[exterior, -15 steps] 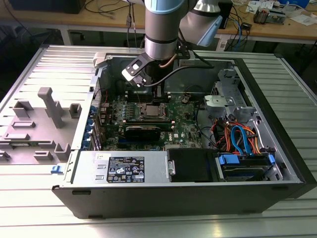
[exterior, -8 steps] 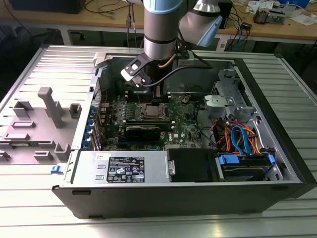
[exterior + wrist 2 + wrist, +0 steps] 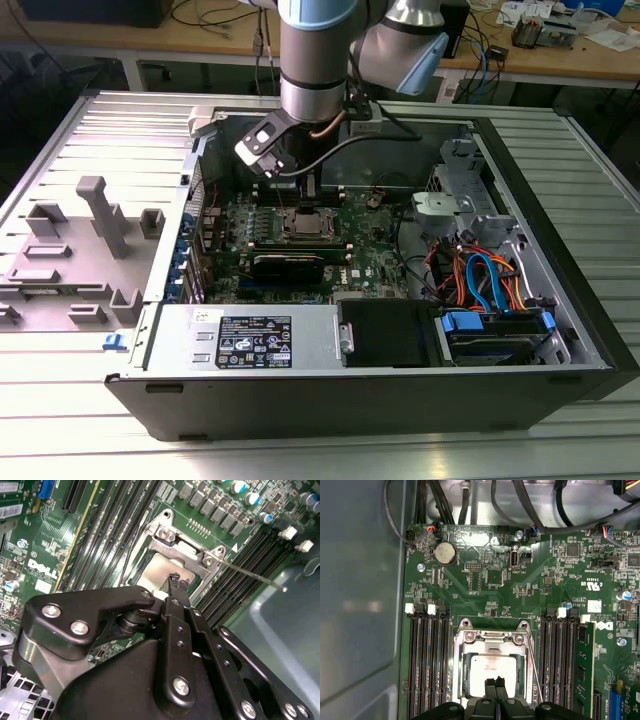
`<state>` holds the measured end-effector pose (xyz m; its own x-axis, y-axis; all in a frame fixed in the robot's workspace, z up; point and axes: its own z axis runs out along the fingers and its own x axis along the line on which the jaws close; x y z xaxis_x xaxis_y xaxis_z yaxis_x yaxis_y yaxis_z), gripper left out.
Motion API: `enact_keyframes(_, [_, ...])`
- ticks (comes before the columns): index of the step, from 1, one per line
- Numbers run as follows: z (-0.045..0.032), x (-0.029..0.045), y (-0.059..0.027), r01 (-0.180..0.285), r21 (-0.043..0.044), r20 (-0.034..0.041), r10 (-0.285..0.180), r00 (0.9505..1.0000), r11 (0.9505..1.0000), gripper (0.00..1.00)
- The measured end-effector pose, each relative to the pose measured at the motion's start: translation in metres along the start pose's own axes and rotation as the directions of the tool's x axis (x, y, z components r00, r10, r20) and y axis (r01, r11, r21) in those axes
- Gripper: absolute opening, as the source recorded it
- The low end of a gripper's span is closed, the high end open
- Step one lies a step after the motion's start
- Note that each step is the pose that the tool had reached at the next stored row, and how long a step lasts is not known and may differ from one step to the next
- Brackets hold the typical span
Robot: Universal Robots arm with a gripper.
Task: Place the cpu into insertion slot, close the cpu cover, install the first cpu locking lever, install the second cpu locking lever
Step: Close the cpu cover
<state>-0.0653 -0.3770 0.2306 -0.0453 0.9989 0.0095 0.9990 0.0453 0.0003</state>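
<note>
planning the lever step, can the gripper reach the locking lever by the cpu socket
Probably yes: the locking lever juts out bare, nothing over it, and the gripper hangs close beside it over the cpu.

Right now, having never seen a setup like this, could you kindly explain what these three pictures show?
The exterior view looks from outside at a robot arm reaching down into an open computer case lying on a ribbed metal table; a grey parts fixture lies at the exterior view's left. Both wrist views come from cameras riding on the arm, looking along its gripper at the green motherboard. The cpu lies in the insertion slot, framed by the silver cpu cover. The gripper's fingertips are shut, holding nothing, right at the cpu. A thin locking lever juts out sideways.
</note>
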Motion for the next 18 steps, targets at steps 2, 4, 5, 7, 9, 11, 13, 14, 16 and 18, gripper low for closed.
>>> enact_keyframes(2, [0.0007, 0.0, -0.0012, 0.001, 0.0001, 0.0001, -0.001, 1.0, 1.0, 0.11])
enact_keyframes(4, [0.0018, 0.0, -0.0039, 0.003, -0.0003, -0.0001, -0.003, 1.0, 1.0, 0.11])
enact_keyframes(5, [0.0023, -0.0003, -0.0052, 0.005, -0.0006, -0.0003, -0.005, 1.0, 1.0, 0.11])
enact_keyframes(7, [0.0036, -0.0006, -0.0081, 0.01, -0.0008, -0.0003, -0.01, 0.9999, 0.9999, 0.11])
enact_keyframes(9, [0.0075, -0.0007, -0.0128, 0.025, -0.0011, 0.0001, -0.025, 0.9997, 0.9997, 0.11])
enact_keyframes(11, [0.0107, -0.0008, -0.0153, 0.044, -0.0015, 0.0001, -0.044, 0.999, 0.999, 0.11])
enact_keyframes(13, [0.0128, -0.0006, -0.0166, 0.05, -0.0042, 0.0001, -0.05, 0.9987, 0.9987, 0.11])
enact_keyframes(14, [0.0136, -0.0007, -0.0167, 0.052, -0.0044, 0.0003, -0.052, 0.9986, 0.9986, 0.11])
enact_keyframes(16, [0.0158, -0.0007, -0.0169, 0.053, -0.0045, 0.0005, -0.053, 0.9986, 0.9986, 0.11])
enact_keyframes(18, [0.019, -0.0006, -0.0172, 0.054, -0.0044, 0.0011, -0.054, 0.9985, 0.9985, 0.11])
